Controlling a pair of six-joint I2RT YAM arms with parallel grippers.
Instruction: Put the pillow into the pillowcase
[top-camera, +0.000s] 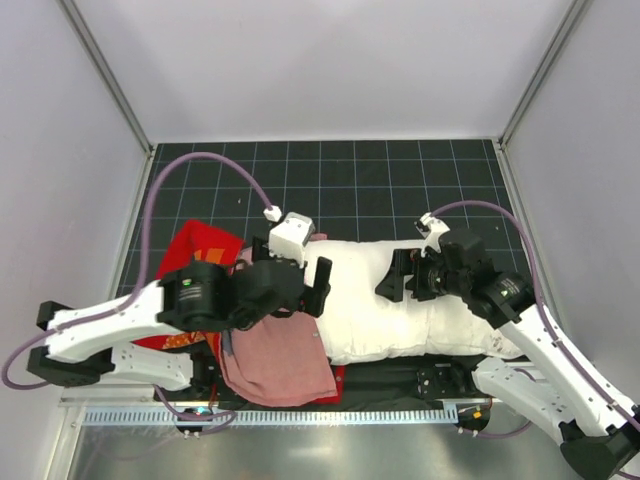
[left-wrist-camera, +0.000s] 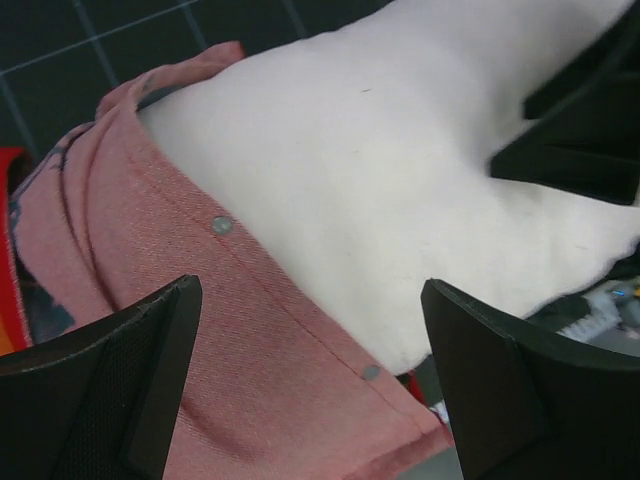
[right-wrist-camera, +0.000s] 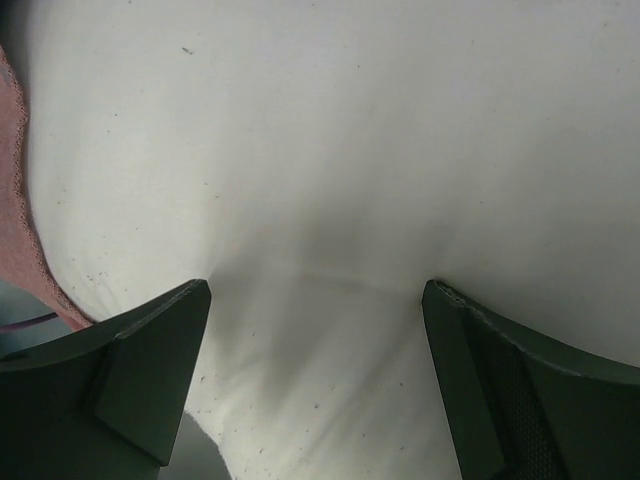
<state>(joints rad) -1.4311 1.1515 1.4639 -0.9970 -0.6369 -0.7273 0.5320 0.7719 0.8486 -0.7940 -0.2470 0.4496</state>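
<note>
Pillow lies lengthwise on the dark gridded table, plump and white, its left end tucked into the mouth of the pillowcase. From the top camera the case shows mostly its pale pink reverse, bunched toward the near edge, with a patch of red print sticking out to the left behind the arm. The left hand sits over the spot where case meets pillow, and the right hand is above the pillow's middle, the two pointing toward each other.

The left wrist camera gives what the overhead view hides: the hem of the pillowcase runs diagonally across the pillow, with red stitching and two small metal snaps along it. The left hand is spread wide with nothing between its fingers.

The right wrist camera sees almost only pillow, with a shallow crease and tiny dark specks, plus a sliver of pink pillowcase at the left edge. The right hand is likewise wide and gripping nothing.
</note>
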